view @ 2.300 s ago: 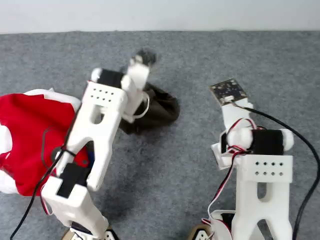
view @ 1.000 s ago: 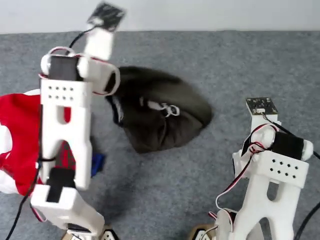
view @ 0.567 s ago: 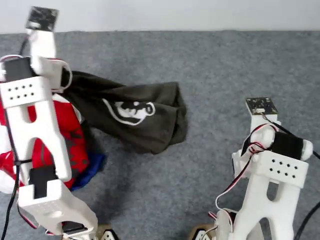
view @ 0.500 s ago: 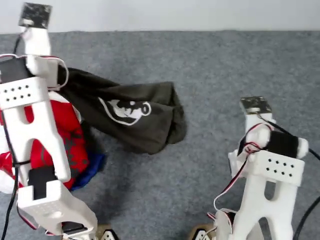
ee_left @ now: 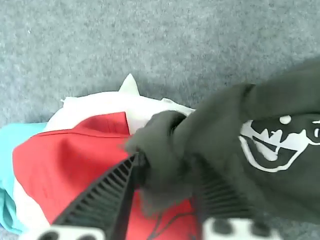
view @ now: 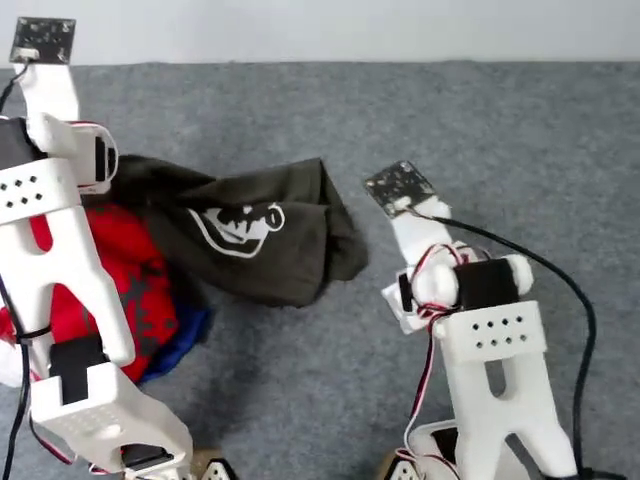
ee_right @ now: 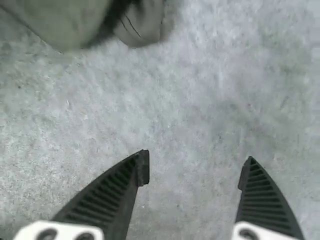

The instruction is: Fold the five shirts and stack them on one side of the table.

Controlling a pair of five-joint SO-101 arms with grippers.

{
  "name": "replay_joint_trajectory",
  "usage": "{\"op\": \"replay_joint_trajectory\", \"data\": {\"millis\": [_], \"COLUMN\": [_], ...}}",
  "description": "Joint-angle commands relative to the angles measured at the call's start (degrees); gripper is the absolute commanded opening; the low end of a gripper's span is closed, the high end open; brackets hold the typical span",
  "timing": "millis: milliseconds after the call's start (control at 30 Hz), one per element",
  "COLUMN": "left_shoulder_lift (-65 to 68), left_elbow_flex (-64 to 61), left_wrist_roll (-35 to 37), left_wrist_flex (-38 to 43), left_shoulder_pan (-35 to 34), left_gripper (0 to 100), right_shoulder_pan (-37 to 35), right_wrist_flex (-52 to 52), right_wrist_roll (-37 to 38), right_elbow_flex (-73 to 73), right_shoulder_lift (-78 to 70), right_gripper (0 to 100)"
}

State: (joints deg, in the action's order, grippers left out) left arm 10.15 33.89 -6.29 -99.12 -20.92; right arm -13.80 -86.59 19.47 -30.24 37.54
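Left gripper [ee_left: 167,169]: ribbed black fingers [ee_left: 117,187] opening around a bunched fold of the dark shirt [ee_left: 260,115], cloth wadded between them. Right gripper [ee_right: 196,161]: jaws spread wide, nothing between them, over bare grey carpet [ee_right: 210,90] just off the dark shirt's [ee_right: 75,22] edge, tips apart from the cloth. High view: dark shirt [view: 260,240] lies crumpled, white print [view: 240,228] face up, one end running in under the left arm [view: 50,230], which stands at the shirt's left side. The right arm [view: 480,330] stands at its right side, wrist near the loose hem. Under the bunched end of the dark shirt lies a red shirt [ee_left: 65,160], flat, partly overlapped by the dark cloth. A white shirt [ee_left: 125,97] shows beneath the red one, and the edge of a turquoise shirt [ee_left: 12,145] lies beyond that, farthest from the dark shirt. High view again: the edge of a blue cloth [view: 188,328] sticks out from under the red shirt [view: 135,275], just beside the dark shirt's near hem. Grey carpet [view: 500,130] surrounds the dark shirt.
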Motion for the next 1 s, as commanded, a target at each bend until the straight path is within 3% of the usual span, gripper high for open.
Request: {"op": "replay_joint_trajectory", "data": {"millis": [0, 233, 433, 567, 767, 967], "left_shoulder_lift": [-6.33, -16.53, -20.4, -20.4, -19.43, -6.42], "left_elbow_flex": [1.36, -3.91, -27.3, -42.33, -54.29, -52.62], "left_wrist_roll": [-0.18, -5.01, -6.59, -6.33, -6.33, -6.33], "left_wrist_flex": [-1.32, -1.49, -0.62, 7.65, 18.55, 22.86], "left_shoulder_pan": [0.62, 12.13, 29.1, 36.57, 41.14, 40.09], "left_gripper": [24, 25, 25, 25, 28, 28], "right_shoulder_pan": [-0.57, -0.66, 3.38, 9.45, 14.99, 15.25], "right_wrist_flex": [1.19, 1.45, 1.27, 1.19, -0.84, -2.59], "right_wrist_roll": [-0.53, -2.73, -2.64, -2.46, -0.79, 0.53], "right_elbow_flex": [3.69, 3.6, 3.6, 3.43, 3.34, 3.34], "right_shoulder_lift": [-2.86, -5.41, -6.9, -6.46, -6.46, -6.37], "right_gripper": [29.2, 29.2, 29.2, 29.2, 29.2, 29.2]}}
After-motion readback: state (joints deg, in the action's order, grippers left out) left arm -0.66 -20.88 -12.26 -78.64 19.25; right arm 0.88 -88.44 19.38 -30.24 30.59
